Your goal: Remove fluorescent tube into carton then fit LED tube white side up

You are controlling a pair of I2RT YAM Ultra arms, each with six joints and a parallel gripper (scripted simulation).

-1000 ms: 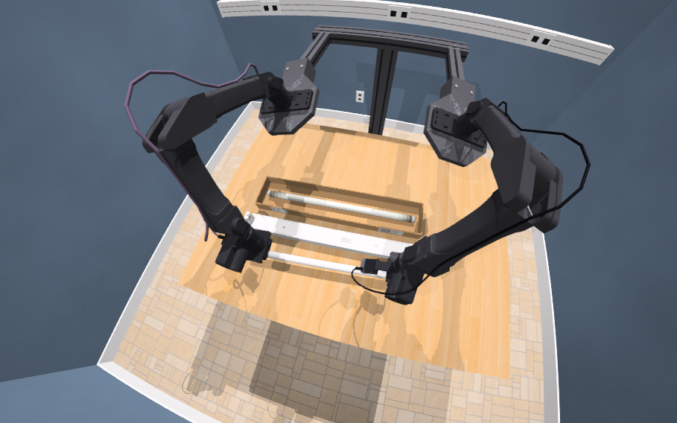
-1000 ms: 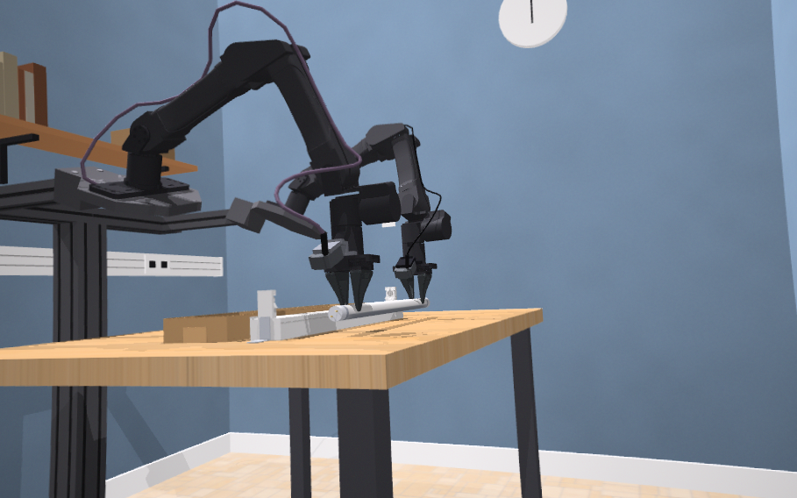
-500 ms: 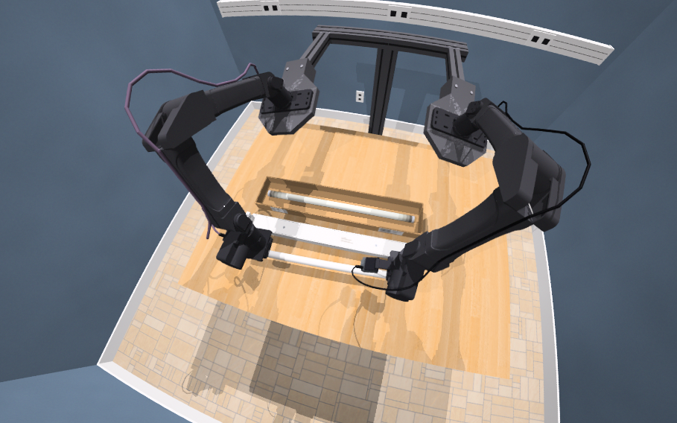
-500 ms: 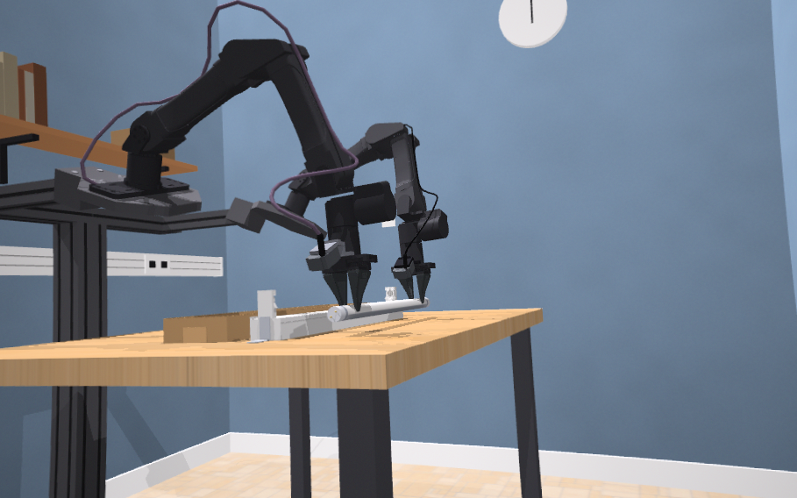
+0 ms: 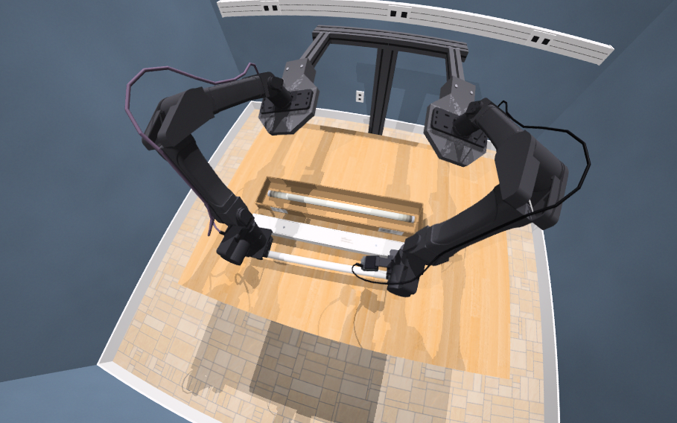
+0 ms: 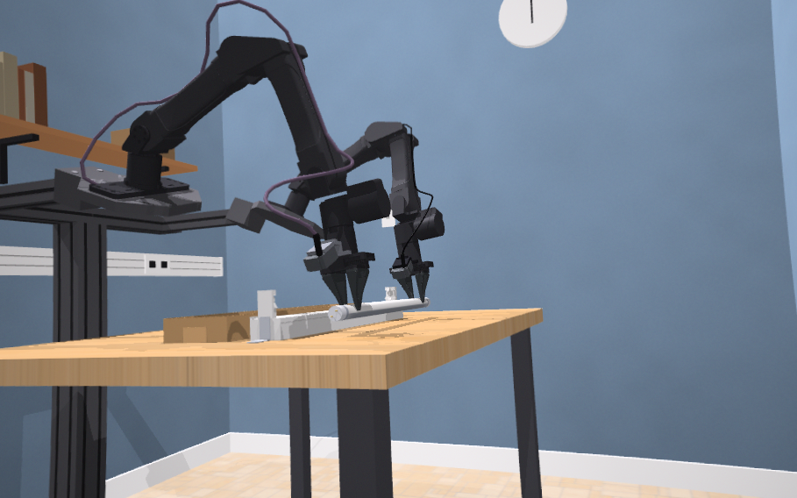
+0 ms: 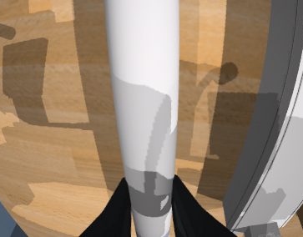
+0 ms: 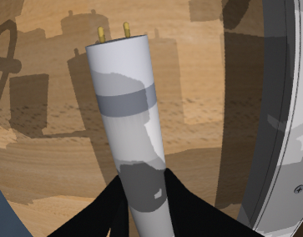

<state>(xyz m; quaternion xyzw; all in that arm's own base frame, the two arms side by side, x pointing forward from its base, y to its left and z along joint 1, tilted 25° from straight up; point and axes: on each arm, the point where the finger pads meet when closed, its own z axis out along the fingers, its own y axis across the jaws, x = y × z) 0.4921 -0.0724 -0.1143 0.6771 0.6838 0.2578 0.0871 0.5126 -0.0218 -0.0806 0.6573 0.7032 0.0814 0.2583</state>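
Observation:
The LED tube, white side up, hangs roughly level a little above the bench, in front of the fixture. My left gripper is shut on it near one end. My right gripper is shut on it near the other end, whose two pins stand side by side. The near lampholder and far lampholder look empty. The old tube lies in the carton, which looks flat on the bench.
The carton stands close behind the fixture, toward the arm stand. The bench extends in front of the held tube to its front edge. Arm links hide the fixture's ends in the top view.

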